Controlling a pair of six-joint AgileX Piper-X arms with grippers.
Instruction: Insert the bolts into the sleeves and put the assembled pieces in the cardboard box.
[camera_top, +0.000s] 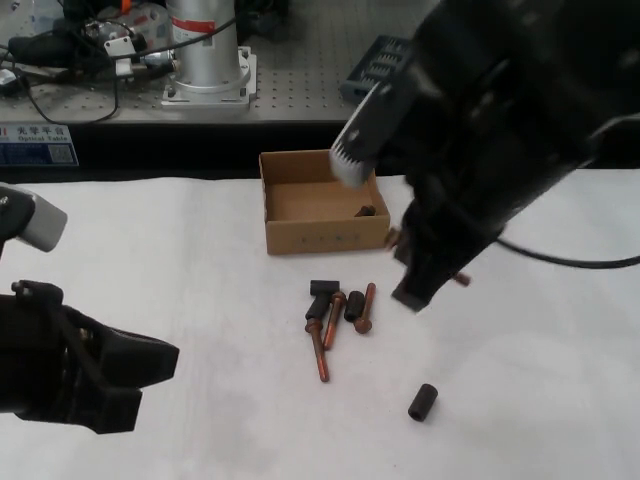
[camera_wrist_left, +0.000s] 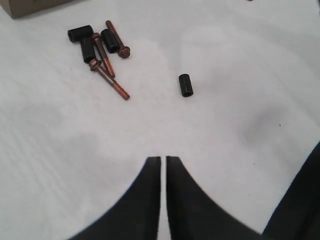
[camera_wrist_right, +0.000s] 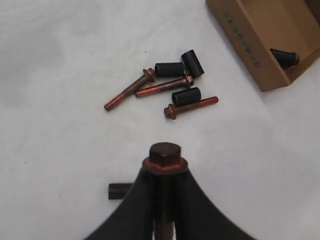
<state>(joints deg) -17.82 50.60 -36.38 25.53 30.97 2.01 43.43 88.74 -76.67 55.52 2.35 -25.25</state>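
The right end effector (camera_wrist_right: 164, 174) is clenched on one bolt (camera_wrist_right: 165, 156), whose hexagonal head stands between the fingers above the white counter (camera_top: 200, 250). Three more bolts lie in a loose cluster on the counter near the cardboard box (camera_top: 318, 238): a first (camera_wrist_right: 129, 91), a second (camera_wrist_right: 165, 85) and a third (camera_wrist_right: 195, 105). Three black sleeves sit among them, two (camera_wrist_right: 170, 68) (camera_wrist_right: 193, 64) touching each other at the bolt heads and one (camera_wrist_right: 186, 95) between the second and third bolts. A fourth sleeve (camera_top: 422, 402) lies alone, well apart from the cluster. One assembled piece (camera_wrist_right: 285, 57) rests inside the box, against a wall. The left end effector (camera_wrist_left: 163, 162) has its fingers drawn almost together, grasping nothing, over bare counter short of the lone sleeve.
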